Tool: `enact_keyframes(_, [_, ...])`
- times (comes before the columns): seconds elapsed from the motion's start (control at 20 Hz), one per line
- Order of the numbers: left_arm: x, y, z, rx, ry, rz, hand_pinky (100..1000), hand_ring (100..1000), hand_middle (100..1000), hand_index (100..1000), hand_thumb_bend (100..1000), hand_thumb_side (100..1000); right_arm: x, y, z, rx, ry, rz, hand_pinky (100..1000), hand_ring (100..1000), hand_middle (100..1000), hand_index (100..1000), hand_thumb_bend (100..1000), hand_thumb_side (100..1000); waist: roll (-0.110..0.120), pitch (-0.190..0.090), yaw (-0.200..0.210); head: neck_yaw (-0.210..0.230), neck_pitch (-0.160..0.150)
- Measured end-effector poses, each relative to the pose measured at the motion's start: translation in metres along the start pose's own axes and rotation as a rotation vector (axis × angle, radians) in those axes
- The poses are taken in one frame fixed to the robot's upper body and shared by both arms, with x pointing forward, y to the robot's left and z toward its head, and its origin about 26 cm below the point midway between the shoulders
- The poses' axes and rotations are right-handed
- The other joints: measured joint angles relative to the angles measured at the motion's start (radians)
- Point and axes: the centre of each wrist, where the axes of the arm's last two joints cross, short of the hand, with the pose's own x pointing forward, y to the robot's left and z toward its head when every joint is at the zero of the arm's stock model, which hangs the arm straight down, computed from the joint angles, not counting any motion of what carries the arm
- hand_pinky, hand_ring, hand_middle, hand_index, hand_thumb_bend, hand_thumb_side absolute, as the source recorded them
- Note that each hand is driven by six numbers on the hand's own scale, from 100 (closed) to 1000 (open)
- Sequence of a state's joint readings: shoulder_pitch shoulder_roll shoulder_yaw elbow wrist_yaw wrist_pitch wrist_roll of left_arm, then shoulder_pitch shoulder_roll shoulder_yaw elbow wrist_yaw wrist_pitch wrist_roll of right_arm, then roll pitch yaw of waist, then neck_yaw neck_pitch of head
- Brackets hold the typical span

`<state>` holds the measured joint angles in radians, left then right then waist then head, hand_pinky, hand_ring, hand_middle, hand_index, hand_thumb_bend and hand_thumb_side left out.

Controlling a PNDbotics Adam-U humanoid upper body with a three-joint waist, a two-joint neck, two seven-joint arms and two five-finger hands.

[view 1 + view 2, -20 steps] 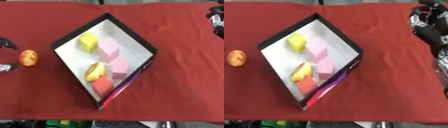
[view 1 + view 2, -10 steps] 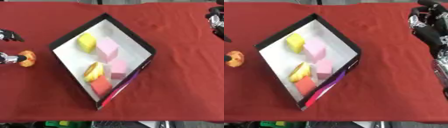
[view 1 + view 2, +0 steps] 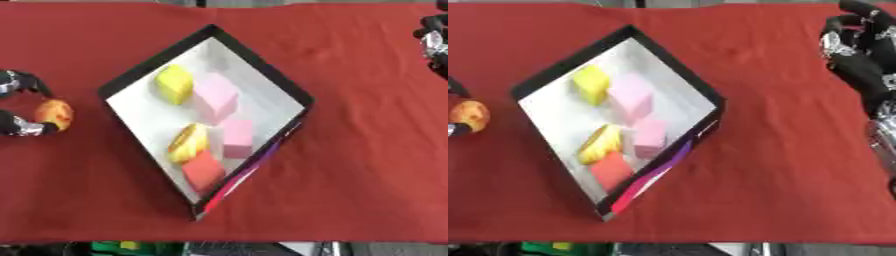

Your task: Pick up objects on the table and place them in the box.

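Left hand (image 3: pixel 19 107) at the table's left edge, fingers curled round the orange-and-yellow ball (image 3: pixel 54 113), apparently pinching it from both sides, though only part of the hand shows. Nothing yet lifted clear of the red table (image 3: pixel 350 165), as far as can be judged.

Nearer the front edge, inside the box (image 3: pixel 138 114): red block (image 3: pixel 204 172) in the near corner, then yellow-orange piece (image 3: pixel 188 142) beside small pink block (image 3: pixel 237 138), then larger pink block (image 3: pixel 214 96) and yellow block (image 3: pixel 174 84) toward the far corner. Five things boxed already; only the ball left outside.

Right hand (image 3: pixel 857 60) at the far right corner, fingers curled, holding nothing, well apart from the box.
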<state>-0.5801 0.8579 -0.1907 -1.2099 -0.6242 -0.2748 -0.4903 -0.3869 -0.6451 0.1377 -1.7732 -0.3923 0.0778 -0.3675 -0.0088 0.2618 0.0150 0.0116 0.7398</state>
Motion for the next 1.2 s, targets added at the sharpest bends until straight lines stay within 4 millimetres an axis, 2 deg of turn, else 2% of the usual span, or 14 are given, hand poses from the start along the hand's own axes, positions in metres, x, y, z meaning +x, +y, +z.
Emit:
enact_keyframes(0.15, [0.0,-0.004,-0.003,0.012,0.003,0.004,842,840,791,798,371,577,0.0,0.001,0.0,0.002,0.001,0.0,960,717,664,811,100,188,0.0,0.0,0.0,0.001,-0.003])
enact_keyframes(0.2, [0.0,-0.004,-0.004,0.017,0.005,0.007,837,831,780,767,329,520,0.0,0.001,0.0,0.003,0.001,0.0,960,717,664,812,100,189,0.0,0.0,0.0,0.002,-0.003])
enact_keyframes(0.35, [0.001,-0.005,-0.006,0.035,0.006,0.016,833,818,761,724,290,474,-0.001,0.001,0.0,0.004,0.003,-0.001,961,717,665,812,100,190,0.0,0.001,0.0,0.003,-0.003])
enact_keyframes(0.45, [0.002,-0.005,-0.007,0.039,0.005,0.017,825,791,727,678,210,382,-0.001,0.002,0.001,0.005,0.004,-0.004,961,718,665,812,100,190,0.0,0.001,-0.001,0.004,-0.003])
enact_keyframes(0.55, [0.003,-0.005,-0.007,0.04,0.001,0.021,819,783,717,670,180,337,-0.001,0.003,0.001,0.005,0.004,-0.006,961,718,665,812,100,190,0.0,0.001,-0.001,0.004,-0.003])
enact_keyframes(0.7, [0.005,-0.003,-0.007,0.039,-0.006,0.027,815,776,706,654,124,221,-0.001,0.003,0.001,0.005,0.004,-0.007,961,718,665,812,100,191,0.0,0.001,-0.001,0.004,-0.003])
enact_keyframes(0.85, [0.01,0.002,-0.007,0.051,-0.027,0.029,813,771,697,639,100,164,-0.001,0.003,0.001,0.006,0.004,-0.007,961,717,665,812,100,190,0.0,0.001,0.0,0.004,-0.003])
enact_keyframes(1.0, [0.023,0.017,-0.005,0.106,-0.079,0.025,805,759,687,632,100,156,-0.002,0.003,0.001,0.006,0.003,-0.007,961,718,665,812,100,189,-0.004,0.001,0.005,0.004,-0.003])
enact_keyframes(1.2, [0.059,0.066,0.003,0.264,-0.221,-0.002,793,746,675,624,100,131,-0.001,0.002,0.001,0.004,0.002,-0.008,961,718,666,812,100,186,-0.005,0.001,0.01,0.004,-0.002])
